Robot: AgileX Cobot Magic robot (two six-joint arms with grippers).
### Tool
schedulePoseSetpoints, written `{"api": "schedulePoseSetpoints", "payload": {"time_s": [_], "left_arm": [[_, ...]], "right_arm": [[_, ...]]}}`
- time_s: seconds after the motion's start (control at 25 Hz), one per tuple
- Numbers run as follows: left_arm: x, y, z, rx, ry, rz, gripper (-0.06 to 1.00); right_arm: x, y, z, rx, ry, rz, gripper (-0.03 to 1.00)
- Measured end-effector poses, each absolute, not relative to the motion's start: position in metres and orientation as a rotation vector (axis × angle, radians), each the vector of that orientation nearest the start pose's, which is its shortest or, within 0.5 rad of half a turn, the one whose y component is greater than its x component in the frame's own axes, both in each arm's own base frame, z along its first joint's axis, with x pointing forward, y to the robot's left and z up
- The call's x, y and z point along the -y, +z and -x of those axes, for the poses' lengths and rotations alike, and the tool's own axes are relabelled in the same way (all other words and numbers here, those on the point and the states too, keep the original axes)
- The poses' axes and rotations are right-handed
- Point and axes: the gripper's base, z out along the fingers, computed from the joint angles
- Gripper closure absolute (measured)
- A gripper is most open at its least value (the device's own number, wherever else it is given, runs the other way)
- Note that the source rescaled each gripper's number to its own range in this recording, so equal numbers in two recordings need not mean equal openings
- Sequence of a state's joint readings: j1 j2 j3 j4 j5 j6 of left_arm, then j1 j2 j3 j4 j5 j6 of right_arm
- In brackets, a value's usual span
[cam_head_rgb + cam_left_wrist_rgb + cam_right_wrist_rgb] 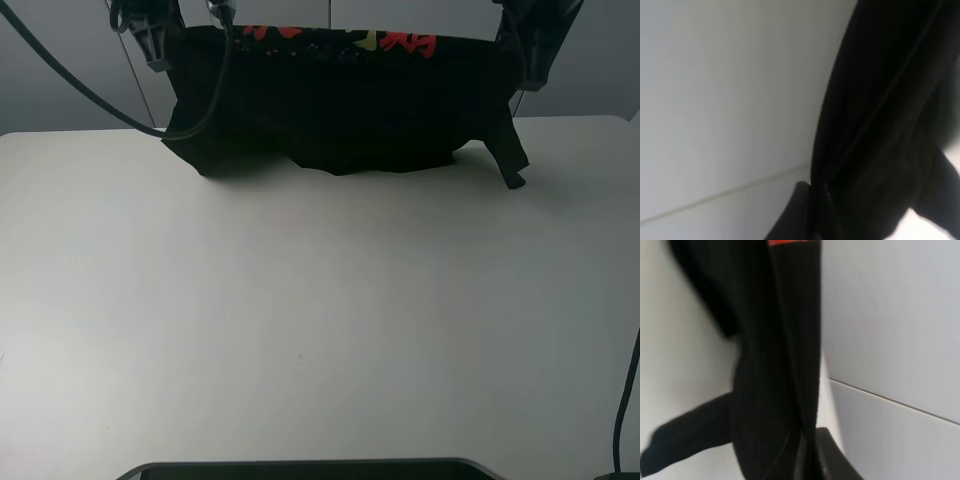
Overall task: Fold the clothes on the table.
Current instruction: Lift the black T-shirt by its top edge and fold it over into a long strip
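1. While you watch from the high camera, the black T-shirt [340, 110] hangs at the far side of the bench [300, 330], stretched sideways between both arms.
2. Your left end effector [155, 45] is clamped on the T-shirt's upper left corner. Its wrist view shows dark cloth running straight into one of its fingers [800, 215].
3. Your right end effector [530, 50] holds the upper right corner the same way, with fabric pinched against the dark fingertip in its wrist view.
4. Red and yellow printed characters [400, 42] run along the raised top edge.
5. Along the bottom, the cloth sags in folds and meets the bench at the back.
6. One sleeve [508, 160] dangles on the right, and its tip touches the bench.
7. A black cable [80, 90] comes in from the upper left and loops over the T-shirt's left part.
8. Something dark and flat [300, 468] shows at the bench's near edge. You cannot tell what it is.
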State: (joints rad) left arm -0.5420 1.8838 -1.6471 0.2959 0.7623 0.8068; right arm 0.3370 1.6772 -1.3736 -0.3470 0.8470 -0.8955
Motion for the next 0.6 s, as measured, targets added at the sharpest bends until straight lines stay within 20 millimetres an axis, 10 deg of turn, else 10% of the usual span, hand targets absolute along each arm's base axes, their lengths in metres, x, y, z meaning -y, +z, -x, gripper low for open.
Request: {"api": "schedulePoseSetpoints", "payload": {"time_s": [0.6], "left_arm": [[0.195,0.303,-0.331,-1.997,0.248,-1.899,0.94]], "right_arm": [[-0.102,0.296,-0.305,-2.122,-0.2,2.081,0.97]]}}
